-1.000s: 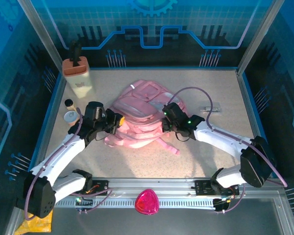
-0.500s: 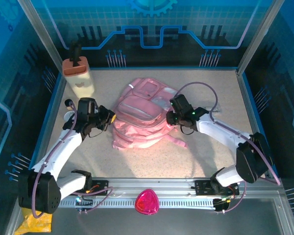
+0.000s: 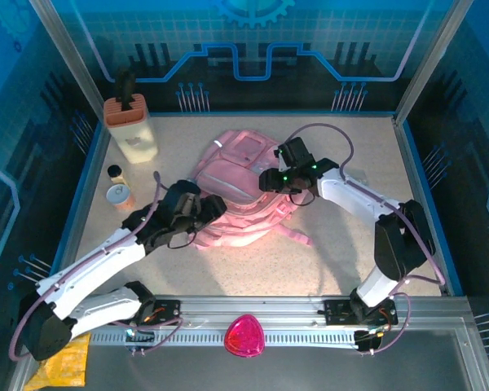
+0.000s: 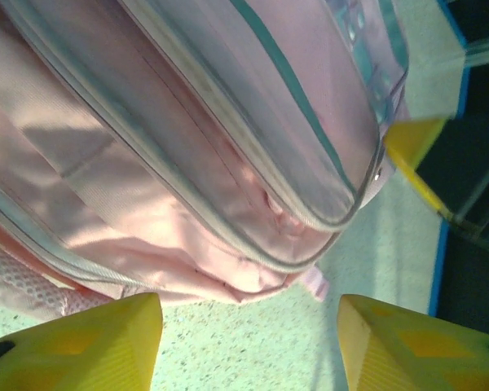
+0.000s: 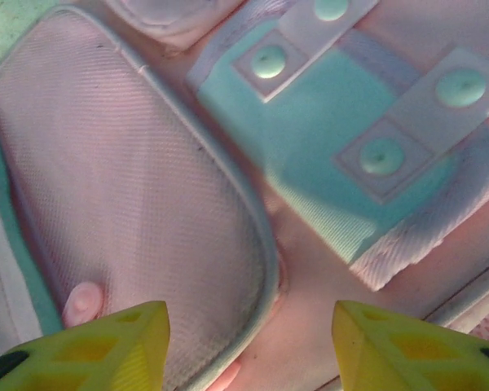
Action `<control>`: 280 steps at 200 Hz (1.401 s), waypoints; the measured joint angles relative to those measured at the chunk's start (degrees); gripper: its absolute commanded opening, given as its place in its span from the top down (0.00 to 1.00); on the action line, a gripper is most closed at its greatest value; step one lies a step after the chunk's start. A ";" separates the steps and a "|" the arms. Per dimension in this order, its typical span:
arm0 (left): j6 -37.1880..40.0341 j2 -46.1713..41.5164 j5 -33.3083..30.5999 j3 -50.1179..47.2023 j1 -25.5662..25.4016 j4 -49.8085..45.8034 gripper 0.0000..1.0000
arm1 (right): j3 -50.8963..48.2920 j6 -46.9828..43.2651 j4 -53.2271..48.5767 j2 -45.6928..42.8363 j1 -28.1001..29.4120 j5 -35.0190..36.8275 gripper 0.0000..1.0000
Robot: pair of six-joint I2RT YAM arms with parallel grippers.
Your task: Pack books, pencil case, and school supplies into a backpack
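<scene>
**STATUS: BOTH GRIPPERS RELEASED AT THE BACKPACK**

Near edge: one magenta domed object [image 3: 244,335] sits on the rail between my bases; it has no part in the task.

Change: a second ago both of my grippers were shut at the sides of the backpack [image 3: 228,175]; both have since opened. My left gripper [image 4: 248,322] now stands about half-wide and empty at the pack's near left edge; bare table [image 3: 350,244] shows between its fingers, with the pack's zipped rim just beyond. My right gripper [image 5: 248,326] is likewise about half-wide and empty over the pack's right side, above a mesh pocket and snap tabs; whether it touches the fabric I cannot tell. The backpack lies flat in mid-table, about as far from me as a second ago.

Meaning: I judge this a release after shifting the pack; the zip line that I can see looks closed and the contents are hidden, so how much is packed cannot be told.

Count, near to far: backpack, one; small round jars [image 3: 118,194] at the left, two; tall beige box [image 3: 134,138] in the far left corner, one.
</scene>
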 measured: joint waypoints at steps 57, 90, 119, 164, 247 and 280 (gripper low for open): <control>1.05 8.02 -11.85 5.35 -10.62 0.61 0.23 | 4.07 -0.72 0.42 8.31 -0.79 -6.27 0.74; 3.67 10.38 -16.39 5.77 -11.47 2.64 0.13 | 3.04 1.88 2.60 8.09 -0.04 -7.45 0.94; 7.45 9.46 -18.73 3.54 -10.43 4.44 0.07 | -0.24 6.14 7.17 5.86 3.32 -7.17 1.00; 11.10 1.33 -21.07 -0.15 -6.51 0.02 0.04 | -6.80 15.13 14.97 1.97 8.70 -6.34 1.00; -0.17 1.51 -26.21 1.44 -16.46 -13.75 0.01 | -8.81 24.50 19.30 -0.57 13.70 -0.96 1.00; -4.59 7.58 -28.83 3.85 -19.26 -14.49 0.03 | -8.81 25.99 19.37 -0.94 14.12 -0.28 1.00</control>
